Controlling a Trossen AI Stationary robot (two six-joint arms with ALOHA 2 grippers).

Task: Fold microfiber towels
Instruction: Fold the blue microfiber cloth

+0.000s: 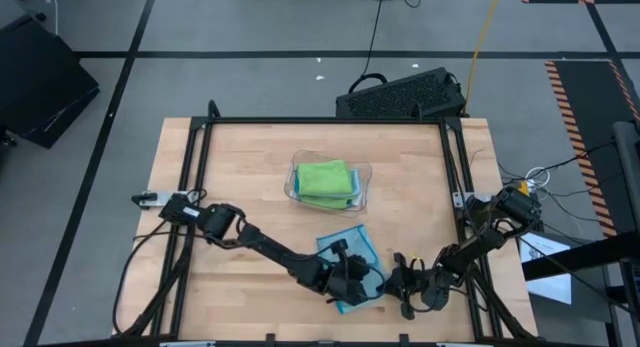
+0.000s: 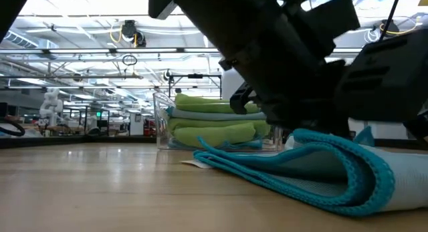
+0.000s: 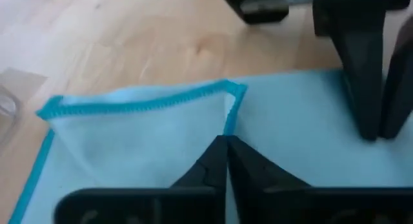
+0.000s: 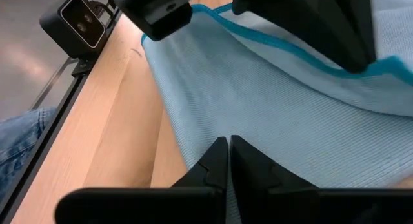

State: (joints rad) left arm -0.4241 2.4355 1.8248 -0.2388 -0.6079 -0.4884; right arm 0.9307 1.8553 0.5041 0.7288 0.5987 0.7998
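A light blue microfiber towel (image 1: 352, 255) lies near the table's front edge, one part folded over onto the rest; the rounded fold (image 2: 364, 173) shows in the low view. My left gripper (image 1: 358, 279) is shut on it, its fingertips (image 3: 226, 141) by the folded-over corner. My right gripper (image 1: 402, 283) is shut on the towel from the right, its tips (image 4: 229, 141) on the blue cloth. Lime green and light blue folded towels (image 1: 325, 179) lie stacked in a clear plastic tray (image 1: 366, 177) at the table's middle. My left gripper's shut fingers meet on the folded-over layer of the light blue towel (image 3: 213, 124), just behind its stitched corner (image 3: 233, 90). The fingers hide whether they pinch one layer or several. The towel lies on the table under them. My right gripper's shut fingers meet on the light blue towel's ribbed face (image 4: 258, 114), coming low from the table's right side. The fingers hide the place of contact, so I cannot tell edge from fold. The cloth rises slack from the table toward the left gripper.
The clear tray stands beyond the blue towel. A black frame rail (image 1: 455, 177) runs along the table's right side and another (image 1: 195, 177) along its left. A dark keyboard-like case (image 1: 400, 95) lies past the far edge. Bare wood (image 1: 240, 167) shows left of the tray.
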